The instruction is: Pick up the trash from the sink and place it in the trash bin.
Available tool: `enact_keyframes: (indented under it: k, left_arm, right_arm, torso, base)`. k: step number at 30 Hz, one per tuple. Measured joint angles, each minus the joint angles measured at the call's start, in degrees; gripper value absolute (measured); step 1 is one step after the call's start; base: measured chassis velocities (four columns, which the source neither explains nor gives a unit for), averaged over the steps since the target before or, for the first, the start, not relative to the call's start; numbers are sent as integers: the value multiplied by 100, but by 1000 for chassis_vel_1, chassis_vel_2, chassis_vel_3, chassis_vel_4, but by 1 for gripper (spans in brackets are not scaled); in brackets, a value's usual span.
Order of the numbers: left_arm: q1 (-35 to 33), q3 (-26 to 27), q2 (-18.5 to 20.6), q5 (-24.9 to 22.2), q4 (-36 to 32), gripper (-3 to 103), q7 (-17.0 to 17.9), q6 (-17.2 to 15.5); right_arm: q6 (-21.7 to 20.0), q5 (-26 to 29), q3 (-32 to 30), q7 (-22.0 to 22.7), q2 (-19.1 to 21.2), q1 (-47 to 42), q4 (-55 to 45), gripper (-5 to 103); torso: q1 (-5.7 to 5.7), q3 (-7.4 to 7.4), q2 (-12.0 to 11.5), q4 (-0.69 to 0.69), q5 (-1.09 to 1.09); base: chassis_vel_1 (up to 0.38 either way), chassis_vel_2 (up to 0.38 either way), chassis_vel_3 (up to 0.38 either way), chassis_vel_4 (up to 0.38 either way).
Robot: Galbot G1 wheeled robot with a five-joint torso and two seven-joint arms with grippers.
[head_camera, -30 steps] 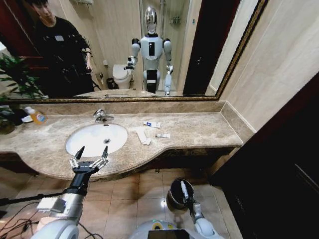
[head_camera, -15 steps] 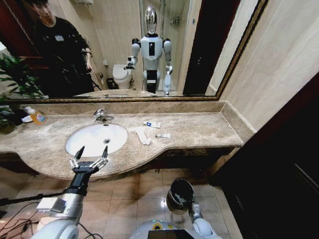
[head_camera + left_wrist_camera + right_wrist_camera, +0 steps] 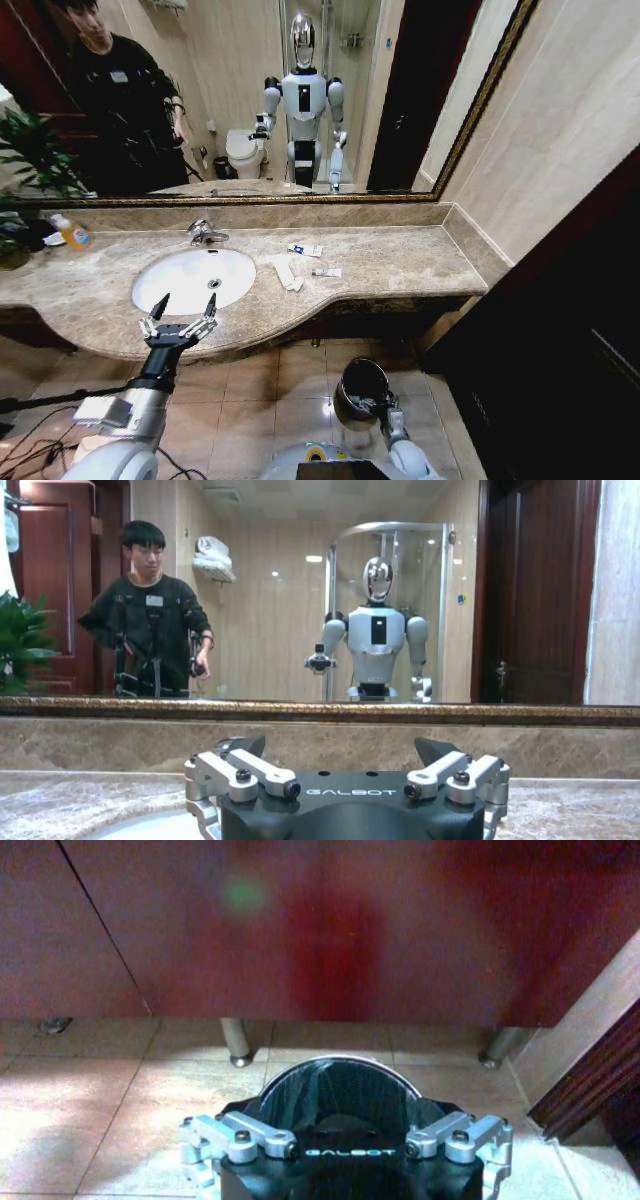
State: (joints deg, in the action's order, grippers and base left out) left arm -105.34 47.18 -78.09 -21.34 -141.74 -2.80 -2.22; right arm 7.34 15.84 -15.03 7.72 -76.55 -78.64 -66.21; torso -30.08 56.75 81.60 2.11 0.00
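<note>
The white oval sink (image 3: 190,280) is set in the beige marble counter, with a chrome tap (image 3: 205,234) behind it. Three small white trash pieces lie on the counter to its right: a sachet (image 3: 305,249), a paper strip (image 3: 287,272) and a tube (image 3: 326,272). My left gripper (image 3: 187,301) (image 3: 340,747) hovers open at the basin's front edge, holding nothing. Down on the floor stands the dark trash bin (image 3: 355,378) (image 3: 335,1059). My right gripper (image 3: 376,404) (image 3: 340,1111) sits open at its near rim, facing the dark lining.
A yellow-orange bottle (image 3: 73,234) and a potted plant (image 3: 30,160) are at the counter's far left. The mirror (image 3: 250,100) spans the wall behind. Dark red cabinet fronts (image 3: 300,930) and metal legs (image 3: 236,1042) stand just beyond the bin. A dark door (image 3: 560,340) closes the right side.
One second ago a white piece stood in my right gripper over the bin; it no longer shows, and the gripper has risen slightly. The left arm has not moved.
</note>
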Motion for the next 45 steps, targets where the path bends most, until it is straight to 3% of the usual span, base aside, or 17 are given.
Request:
enact_keyframes:
  k: [8,13,18,27,31,34,36,38,39,42,45]
  left_arm:
    - [0,0,0,0,0,100,0,0]
    - [0,0,0,0,0,100,0,0]
    - [0,0,0,0,0,100,0,0]
    - [0,0,0,0,0,100,0,0]
    - [0,0,0,0,0,100,0,0]
    - [0,0,0,0,0,100,0,0]
    - [0,0,0,0,0,100,0,0]
    - [0,0,0,0,0,100,0,0]
    - [0,0,0,0,0,100,0,0]
    - [0,0,0,0,0,100,0,0]
    - [0,0,0,0,0,100,0,0]
  right_arm:
    - [160,16,9,102,50,-122,-218,100]
    - [228,75,-52,207,302,-530,-1273,100]
    - [415,-240,-183,207,446,-873,-2349,100]
    - [127,-353,-218,-53,466,-1590,-4312,100]
    - [-103,-396,-257,-228,447,-1591,-4712,100]
    - [-323,-432,-360,-444,393,-1434,-4857,100]
    - [-638,-422,-582,-868,426,-1152,-4904,100]
    - [-954,-371,-836,-1596,534,-869,-4898,100]
    - [-954,-371,-836,-1596,534,-869,-4898,100]
    - [-1197,-280,-1027,-2546,700,-396,-4705,100]
    - [-1402,-214,-978,-2783,788,-69,-4555,100]
  torso:
    - [0,0,0,0,1]
    - [0,0,0,0,-1]
    - [0,0,0,0,0]
    - [0,0,0,0,-1]
    - [0,0,0,0,-1]
    - [0,0,0,0,0]
    - [0,0,0,0,0]
    - [0,0,0,0,0]
    - [0,0,0,0,0]
    - [0,0,0,0,0]
    - [0,1,0,0,0]
  base:
    - [0,0,0,0]
    - [0,0,0,0]
    - [0,0,0,0]
    - [0,0,0,0]
    - [0,0,0,0]
    - [0,0,0,0]
    - [0,0,0,0]
    - [0,0,0,0]
    - [0,0,0,0]
    - [0,0,0,0]
    - [0,0,0,0]
